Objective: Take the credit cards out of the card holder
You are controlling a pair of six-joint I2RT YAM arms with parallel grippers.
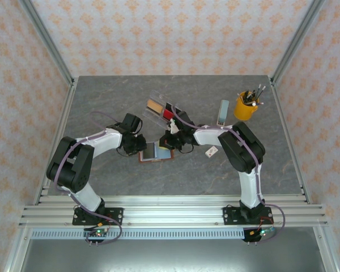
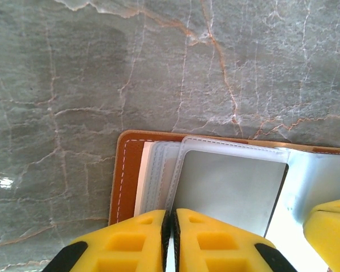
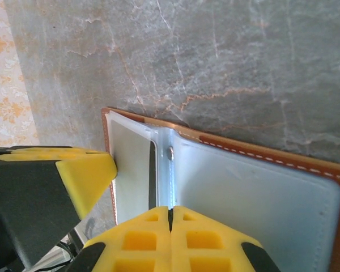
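My left jaws are pinching a sleeve [image 2: 226, 187] of the holder [image 2: 124, 175]; my right jaws are sitting shut, hold unclear. Risk: pulling now may be tearing the sleeve or dragging the holder.

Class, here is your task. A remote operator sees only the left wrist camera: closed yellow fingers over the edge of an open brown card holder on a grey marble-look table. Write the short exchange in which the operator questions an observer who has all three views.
Operator: What is the yellow shape at my right edge?
Observer: That is the right gripper. Its fingers are closed together over the middle fold of the card holder, right beside your own.
Operator: Are any credit cards outside the holder?
Observer: Yes. In the top view, a clear tray stands on the table beyond the holder, with a tan card and a red card lying in it.
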